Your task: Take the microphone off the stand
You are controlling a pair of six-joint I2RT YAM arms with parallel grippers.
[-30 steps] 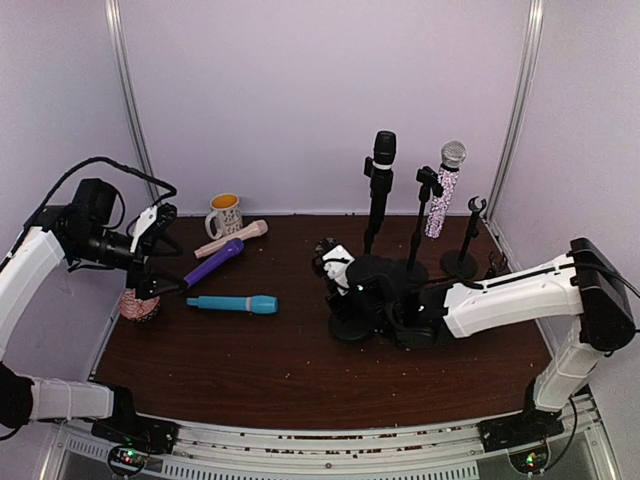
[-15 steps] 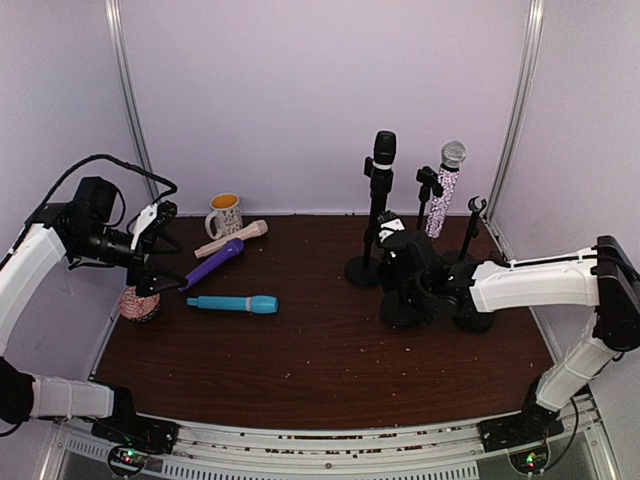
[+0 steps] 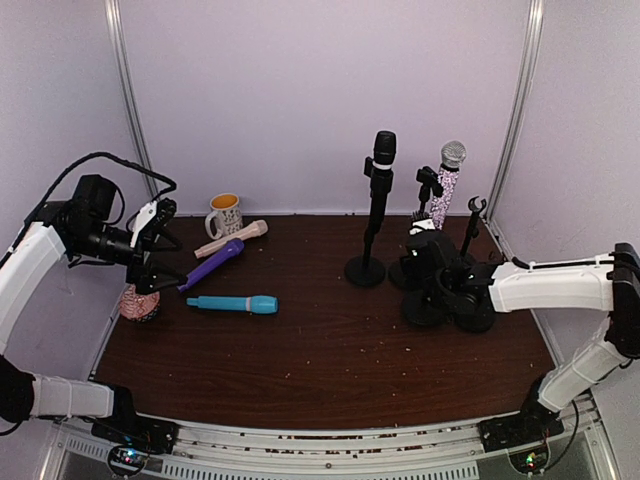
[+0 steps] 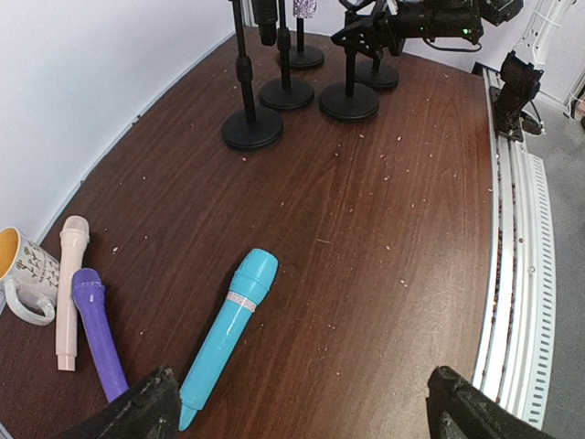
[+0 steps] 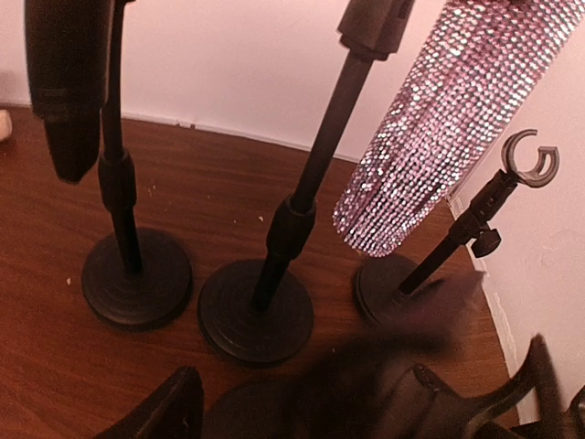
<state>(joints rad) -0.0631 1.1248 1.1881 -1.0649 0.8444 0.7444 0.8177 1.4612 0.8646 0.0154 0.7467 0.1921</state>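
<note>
Microphone (image 3: 441,205) stands just beyond right end effector (image 3: 425,247).

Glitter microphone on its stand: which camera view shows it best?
The top external view: the glitter microphone is whole there, silver head to lower end. The right wrist view shows only its sparkling body, close, the head cut off. The left wrist view shows just its lower tip at the top edge.

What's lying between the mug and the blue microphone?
A beige microphone beside the mug, then a purple microphone nearer the blue microphone; the top view shows both.
</note>
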